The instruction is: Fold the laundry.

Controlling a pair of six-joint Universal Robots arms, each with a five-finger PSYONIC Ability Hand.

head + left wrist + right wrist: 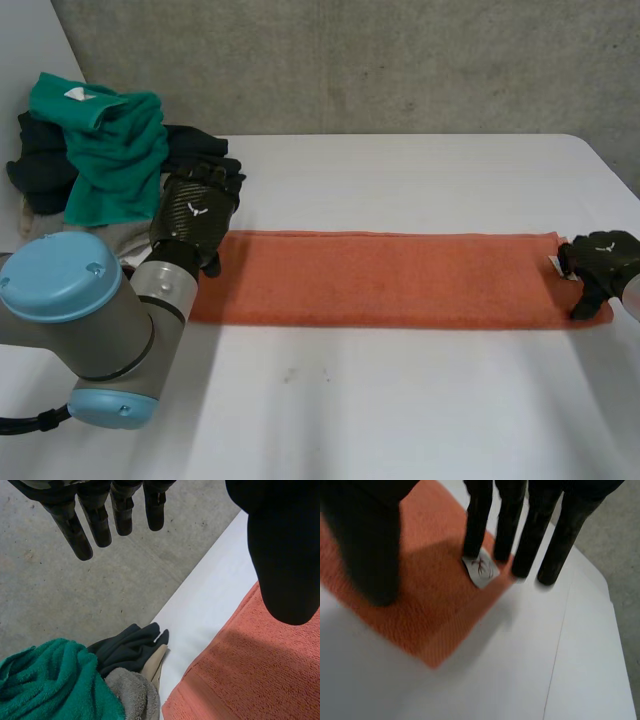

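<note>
Head view: at the left of the white table (pixel 400 410), a heap of laundry (pixel 60 185) topped by a green towel (pixel 105 150). Just beside it, your left hand (pixel 195 215) is over the left end of a long orange towel (pixel 380 285) lying flat, fingers (pixel 97 525) straight, holding nothing. At the right end, your right hand (pixel 600 262) sets straight, ungripping fingers (pixel 507 525) by a white label (pixel 481 571). Likely next: pinch one end firmly, then carry it squarely onto the other.

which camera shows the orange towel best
The head view: the whole towel lies flat as a long strip across the table. The left wrist view shows one end beside the clothes pile; the right wrist view shows a corner with its white tag.
</note>
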